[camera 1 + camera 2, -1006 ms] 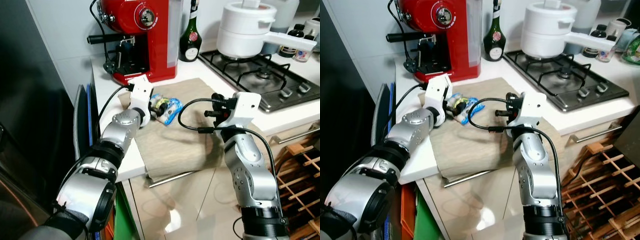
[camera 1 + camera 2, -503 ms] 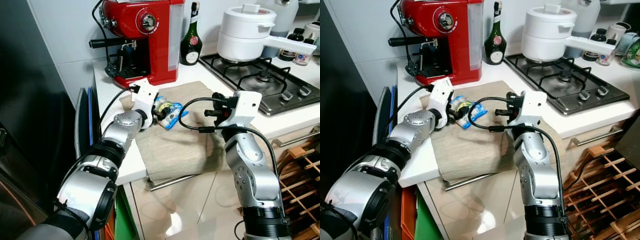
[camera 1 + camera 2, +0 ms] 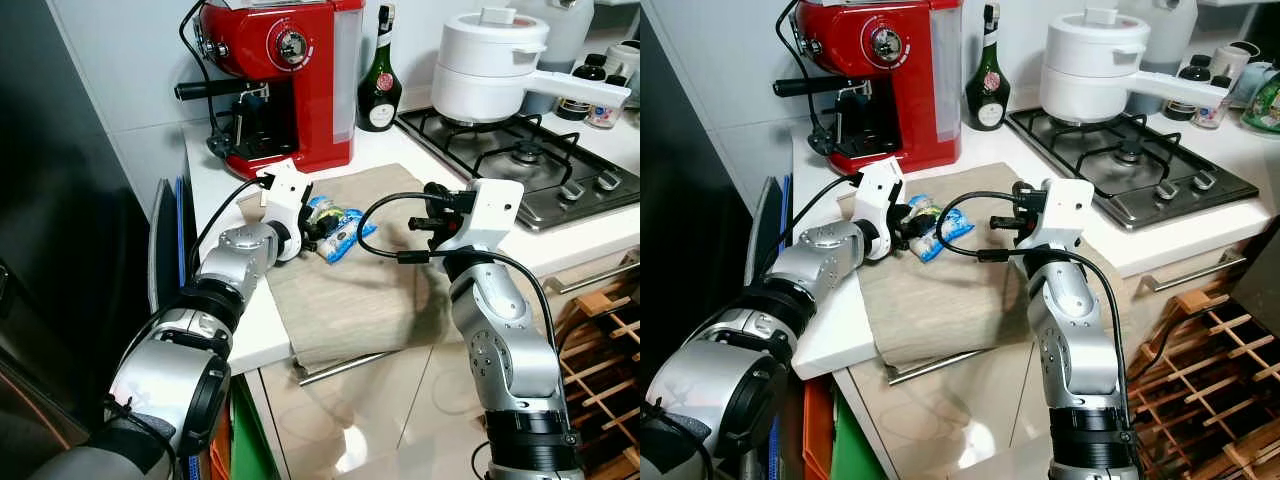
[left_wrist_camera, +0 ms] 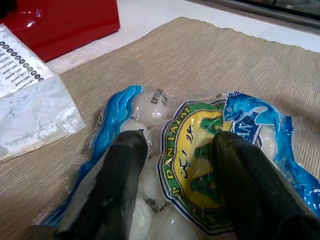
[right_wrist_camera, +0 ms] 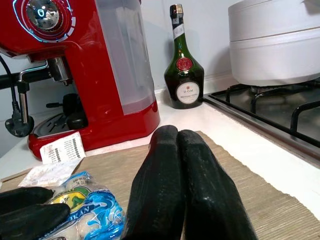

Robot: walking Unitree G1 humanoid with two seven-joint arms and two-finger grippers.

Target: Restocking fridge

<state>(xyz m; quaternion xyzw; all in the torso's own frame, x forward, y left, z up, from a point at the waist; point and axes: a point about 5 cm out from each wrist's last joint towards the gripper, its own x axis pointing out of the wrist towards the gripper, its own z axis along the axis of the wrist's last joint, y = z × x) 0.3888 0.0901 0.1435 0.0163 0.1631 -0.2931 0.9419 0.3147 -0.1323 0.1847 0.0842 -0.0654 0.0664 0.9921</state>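
Left wrist view: left pincer (image 4: 175, 150) sits on the bag (image 4: 200, 165), a blue-and-yellow pack of white balls lying on the mat (image 4: 210, 60). Fingers (image 4: 117, 185) are spread, one beside the printed label and one on top of it, tips pressed into the plastic but not closed on it. Receipt (image 4: 30, 100) lies just beside the pincer, toward the red machine (image 3: 285, 70).

Right pincer (image 5: 182, 185) is fully closed, holding nothing, hovering over the mat near the bag, hob side. Bottle (image 5: 184, 65) and pot (image 3: 490, 60) stand beyond it at the back of the worktop (image 3: 215, 185).

Step, as I judge it: pickup of the bag, grasp not yet made. Next move calls for closing the left fingers on the bag, then lifting clear of the mat and carrying it toward the fridge. Bag is soft and slippery, the contents may shift, so the grip needs to bite enough bulk or it slides out.

Versus a second ago: head camera has shifted, so the whole scene sits slightly differently. Left pincer and bag keep much the same relation, pincer at the bag's near end. Right arm shows the same raised pose with no clear change. Bag has not left the mat.
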